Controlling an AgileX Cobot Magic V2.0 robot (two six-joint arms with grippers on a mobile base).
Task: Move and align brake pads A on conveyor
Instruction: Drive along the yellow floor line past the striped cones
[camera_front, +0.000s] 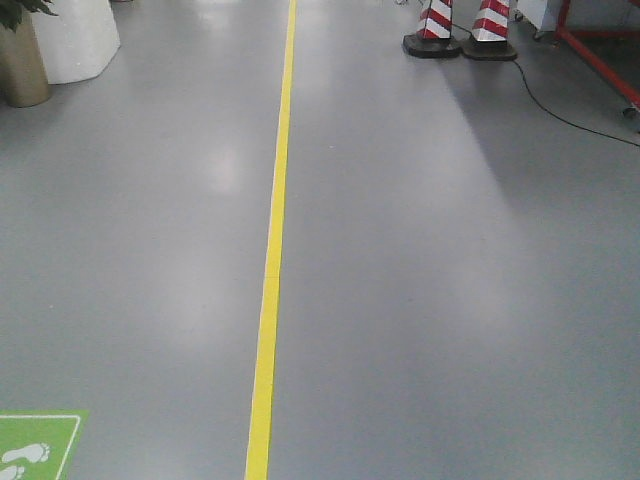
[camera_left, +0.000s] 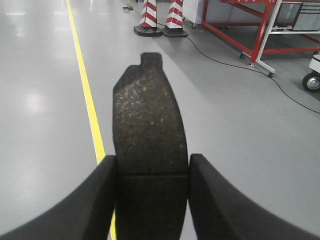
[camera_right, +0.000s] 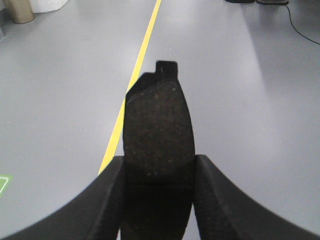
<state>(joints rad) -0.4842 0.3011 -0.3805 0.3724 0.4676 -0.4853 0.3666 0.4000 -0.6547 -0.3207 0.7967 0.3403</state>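
In the left wrist view a dark grey curved brake pad (camera_left: 149, 120) with a centre groove sticks out forward, and my left gripper (camera_left: 152, 167) is shut on it across its width. The right wrist view shows the same hold: a second brake pad (camera_right: 159, 125), darker and in shadow, is clamped in my right gripper (camera_right: 159, 167). Both pads hang above the grey floor. The conveyor belt is out of view. No gripper appears in the front view.
A yellow floor line (camera_front: 272, 260) runs straight ahead. Two red-and-white cones (camera_front: 460, 28) stand far right, with a black cable (camera_front: 560, 105) and a red frame (camera_left: 250, 25) on castors beyond. A planter (camera_front: 22, 60) stands far left; a green footprint mark (camera_front: 35, 448) lies near left.
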